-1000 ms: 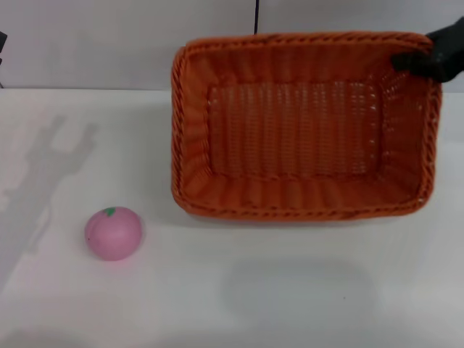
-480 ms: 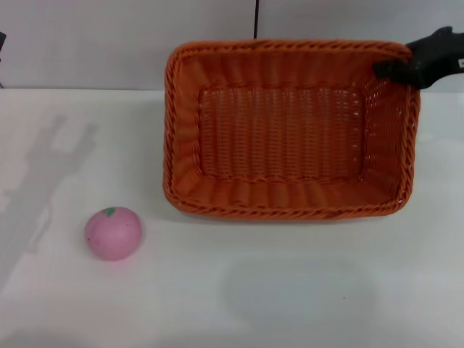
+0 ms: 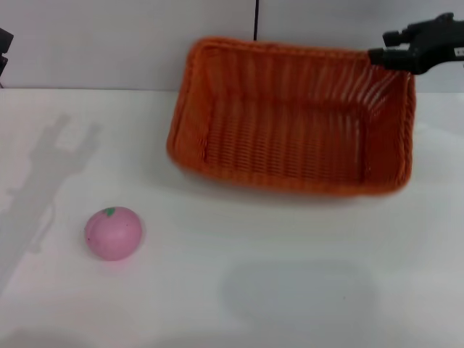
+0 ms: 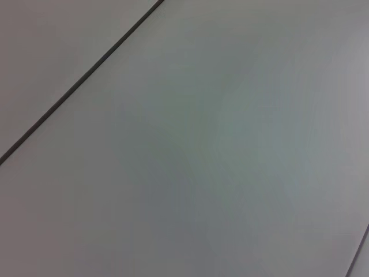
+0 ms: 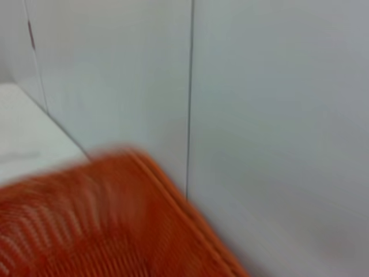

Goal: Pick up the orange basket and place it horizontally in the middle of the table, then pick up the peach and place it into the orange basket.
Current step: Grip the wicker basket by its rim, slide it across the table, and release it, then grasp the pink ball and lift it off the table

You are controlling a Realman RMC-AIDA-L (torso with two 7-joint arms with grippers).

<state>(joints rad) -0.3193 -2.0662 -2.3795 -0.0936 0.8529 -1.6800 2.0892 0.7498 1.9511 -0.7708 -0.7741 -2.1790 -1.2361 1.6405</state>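
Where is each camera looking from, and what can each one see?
Head view: sits on the robot's head, looking forward and down at the table, the peach and the orange basket; the right gripper shows at the basket's far right corner.
Left wrist view: on the left arm, facing only a plain grey surface with a dark seam; no part of the robot shows.
Right wrist view: on the right arm, facing the wall over the basket's rim; no fingers show.
Head and right wrist views share the basket.

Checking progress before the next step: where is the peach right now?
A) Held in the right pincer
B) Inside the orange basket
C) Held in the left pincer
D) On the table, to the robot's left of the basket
D: the peach sits alone on the table, to the robot's left of the orange basket, which the right pincer has just let go of at its far right corner.
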